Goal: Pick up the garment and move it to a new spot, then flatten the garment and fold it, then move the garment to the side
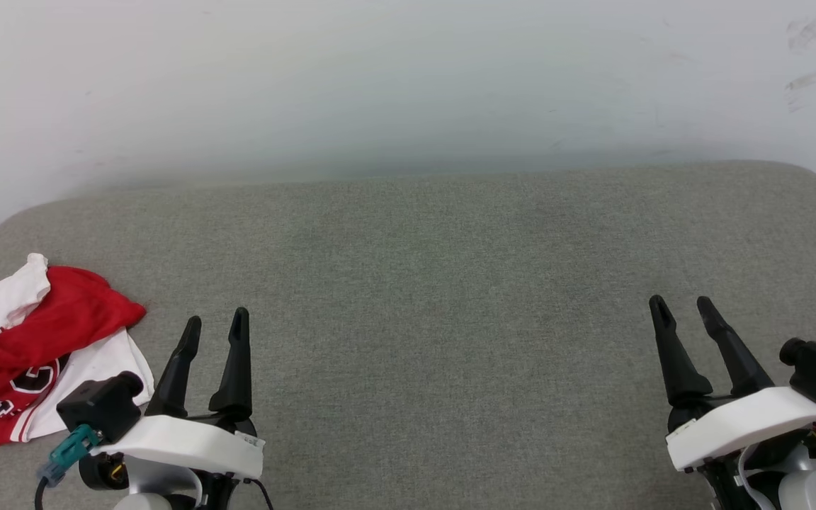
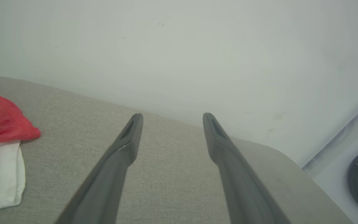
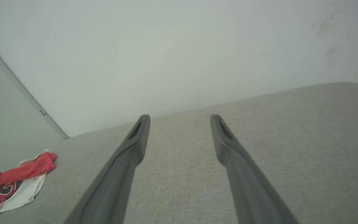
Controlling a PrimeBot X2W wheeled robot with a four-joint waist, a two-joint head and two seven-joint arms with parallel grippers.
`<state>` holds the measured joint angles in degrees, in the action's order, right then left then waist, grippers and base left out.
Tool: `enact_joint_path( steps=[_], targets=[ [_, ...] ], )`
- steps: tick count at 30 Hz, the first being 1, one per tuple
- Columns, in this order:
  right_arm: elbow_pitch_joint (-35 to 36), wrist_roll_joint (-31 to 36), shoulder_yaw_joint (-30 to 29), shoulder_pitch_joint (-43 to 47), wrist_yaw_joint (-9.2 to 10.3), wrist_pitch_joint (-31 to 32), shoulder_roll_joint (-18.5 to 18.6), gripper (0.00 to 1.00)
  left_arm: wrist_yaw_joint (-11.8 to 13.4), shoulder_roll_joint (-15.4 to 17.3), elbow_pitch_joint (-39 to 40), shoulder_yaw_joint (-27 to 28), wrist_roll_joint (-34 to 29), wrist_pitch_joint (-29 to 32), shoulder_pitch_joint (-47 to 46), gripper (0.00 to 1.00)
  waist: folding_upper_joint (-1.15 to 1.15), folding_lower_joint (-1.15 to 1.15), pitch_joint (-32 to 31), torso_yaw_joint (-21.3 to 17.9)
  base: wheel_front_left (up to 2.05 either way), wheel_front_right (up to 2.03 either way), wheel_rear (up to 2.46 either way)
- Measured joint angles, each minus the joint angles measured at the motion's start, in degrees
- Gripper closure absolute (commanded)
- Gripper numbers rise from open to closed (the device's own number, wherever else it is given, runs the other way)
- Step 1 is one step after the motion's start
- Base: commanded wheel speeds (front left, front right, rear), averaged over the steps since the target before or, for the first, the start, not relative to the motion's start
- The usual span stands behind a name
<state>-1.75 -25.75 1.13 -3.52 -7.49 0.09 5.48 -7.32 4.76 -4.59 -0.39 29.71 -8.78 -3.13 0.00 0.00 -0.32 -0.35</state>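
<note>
Two wide-open, empty grippers: left gripper [image 1: 217,319] and right gripper [image 1: 681,303] hover over the worktop [image 1: 450,283]. Crumpled at far left, the garment [image 1: 40,333] sits just beside the left gripper, likely first to grab.

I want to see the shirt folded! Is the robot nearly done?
Not yet. Nothing looks done: the garment lies crumpled at the left end of the grey padded surface, not folded. Nothing is in hand: the left gripper and right gripper are open and empty. Left to do: pick it up, flatten, fold, move it aside.
</note>
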Motion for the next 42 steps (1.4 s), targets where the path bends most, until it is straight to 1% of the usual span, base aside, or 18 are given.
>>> enact_joint_path(
  steps=[9, 15, 33, 42],
  targets=[
    [0.5, 6.8, -1.0, 0.0, 0.0, 1.0, -0.3, 0.0, 0.0, -0.1, -0.5, 0.6, -5.4, -1.2, 0.3, 0.0, 0.0, 0.0, -0.1, 0.0, 0.0, 0.0, 0.0],
    [0.9, 10.1, -0.9, 0.1, 0.0, 1.0, -0.6, 0.0, 0.0, -0.1, -1.2, 0.8, -8.5, -2.0, 0.5, 0.0, 0.0, 0.0, -0.4, -0.1, 0.0, 0.0, 0.0],
    [1.6, 17.4, -1.2, 0.1, -0.01, 1.5, -1.6, 0.0, 0.0, -0.3, -3.3, 0.7, -16.5, -4.1, 0.5, 0.0, 0.0, 0.0, -0.4, -0.1, 0.0, 0.0, 0.0],
    [1.7, 20.3, -1.3, 0.1, -0.01, 0.7, -2.1, 0.0, 0.0, -0.4, -3.6, 0.9, -19.6, -5.1, 0.5, 0.0, 0.0, 0.0, -0.2, -0.1, 0.0, 0.0, 0.0]
  ],
)
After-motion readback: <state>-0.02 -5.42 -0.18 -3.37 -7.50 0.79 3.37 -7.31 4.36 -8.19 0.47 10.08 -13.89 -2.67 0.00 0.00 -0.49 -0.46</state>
